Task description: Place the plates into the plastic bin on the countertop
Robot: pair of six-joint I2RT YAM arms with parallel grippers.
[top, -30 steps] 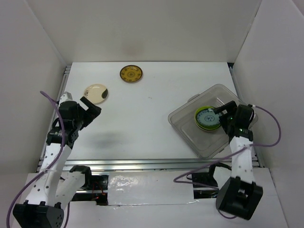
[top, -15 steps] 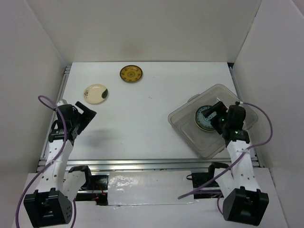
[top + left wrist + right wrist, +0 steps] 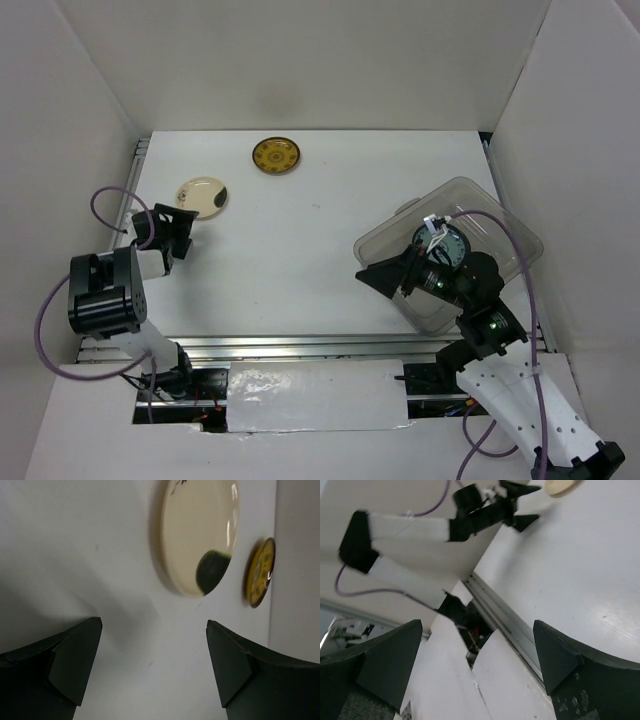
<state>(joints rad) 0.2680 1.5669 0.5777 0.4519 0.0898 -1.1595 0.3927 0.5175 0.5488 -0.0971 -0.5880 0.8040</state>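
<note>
Two plates out on tabletop (image 3: 300,240). The rest sit in clear plastic bin (image 3: 505,225) at 3–4 o'clock side, blue-grey patterned plate (image 3: 447,247) on top. Stack count not readable, partly hidden by right arm.

Cream plate w/ dark spot (image 3: 202,196) at approx 10 o'clock of tabletop. Mustard-yellow plate (image 3: 275,155) near far edge, approx 11–12 o'clock.

Left gripper (image 3: 172,230): fingers wide apart, nothing between them, low over tabletop by left edge. Cream plate near at approx 1 o'clock from fingertips, not touching. From left wrist cam: plate straight ahead, offset a bit toward right finger, mustard plate beyond it on the right.

Right gripper (image 3: 405,265): fingers apart, empty, at bin's near-left corner, aimed toward 9 o'clock across tabletop. Well apart from both loose plates.

Judgement: left arm far nearer, so cream plate probably next pick. Round, so no long axis and approach dir is free; nearest rim at plate's approx 7 o'clock. Calls for short fwd reach plus small sideways shift to centre rim between fingers. Risk: shallow saucer lying flat, may skid away if a finger doesn't get under rim.
</note>
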